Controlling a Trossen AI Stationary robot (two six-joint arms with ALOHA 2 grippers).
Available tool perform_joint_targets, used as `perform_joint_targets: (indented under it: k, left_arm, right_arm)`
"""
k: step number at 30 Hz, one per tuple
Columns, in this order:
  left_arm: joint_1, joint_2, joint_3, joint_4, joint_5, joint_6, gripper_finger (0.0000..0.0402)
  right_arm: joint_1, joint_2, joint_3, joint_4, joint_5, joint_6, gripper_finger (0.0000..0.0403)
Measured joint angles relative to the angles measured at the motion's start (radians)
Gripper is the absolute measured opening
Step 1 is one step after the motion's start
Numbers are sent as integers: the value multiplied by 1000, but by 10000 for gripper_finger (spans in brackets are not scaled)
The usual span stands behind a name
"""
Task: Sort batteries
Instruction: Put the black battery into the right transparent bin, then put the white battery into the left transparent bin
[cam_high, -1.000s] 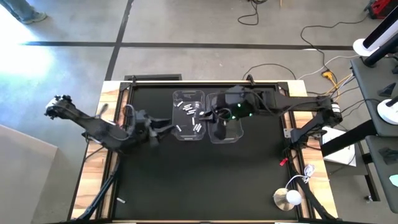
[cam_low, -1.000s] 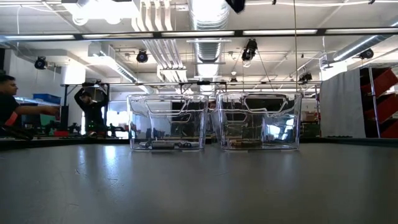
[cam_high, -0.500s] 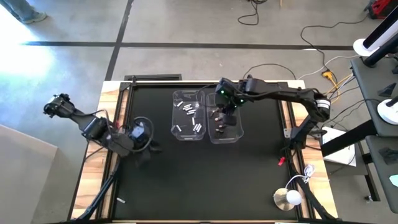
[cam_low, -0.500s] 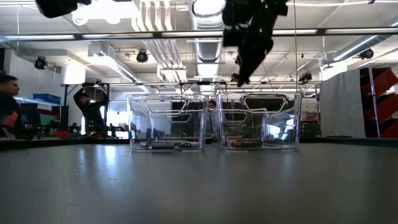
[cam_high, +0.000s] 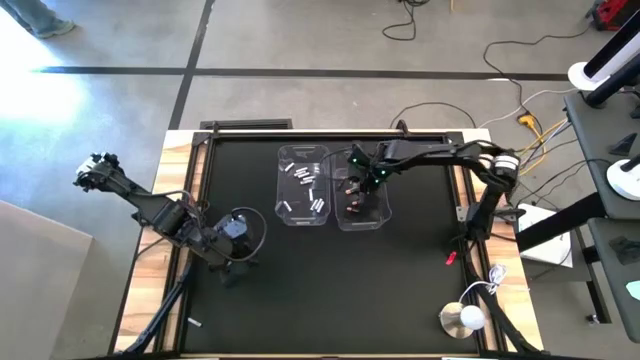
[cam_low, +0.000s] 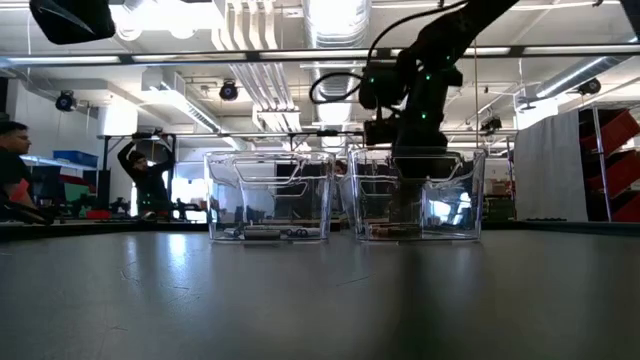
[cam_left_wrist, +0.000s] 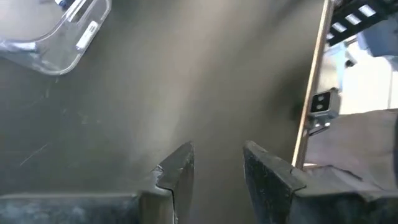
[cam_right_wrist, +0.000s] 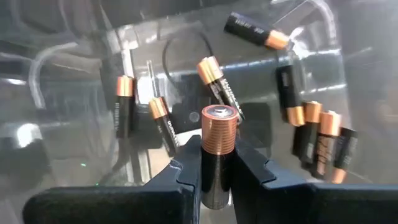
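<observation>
The right gripper (cam_right_wrist: 214, 158) pinches a dark battery with a copper-red end (cam_right_wrist: 217, 149) upright between its fingers, poised over the right-hand clear bin (cam_high: 362, 195). Just beyond the gripper, inside that bin, lie more dark copper-ended batteries (cam_right_wrist: 311, 134), scattered at various angles; further off, in the adjacent left-hand clear bin (cam_high: 302, 185), lie the silvery-white batteries (cam_high: 305, 178). The left gripper (cam_left_wrist: 214, 165) hangs over bare bench (cam_left_wrist: 174, 87) well apart from both bins, its fingers slightly spread with nothing between them.
</observation>
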Motion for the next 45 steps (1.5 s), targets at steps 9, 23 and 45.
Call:
perform_joint_targets:
  k: [9, 23, 45]
  left_arm:
    - [0, 1, 0, -90, 134, -100, 116]
    - [-73, 80, -1, -365, 393, -84, 120]
    - [-474, 503, 5, -89, 488, 252, 180]
  right_arm:
    - [35, 108, 30, 3, 1, -100, 44]
    - [38, 145, 45, 4, 14, -108, 136]
    - [296, -375, 174, -76, 330, 60, 159]
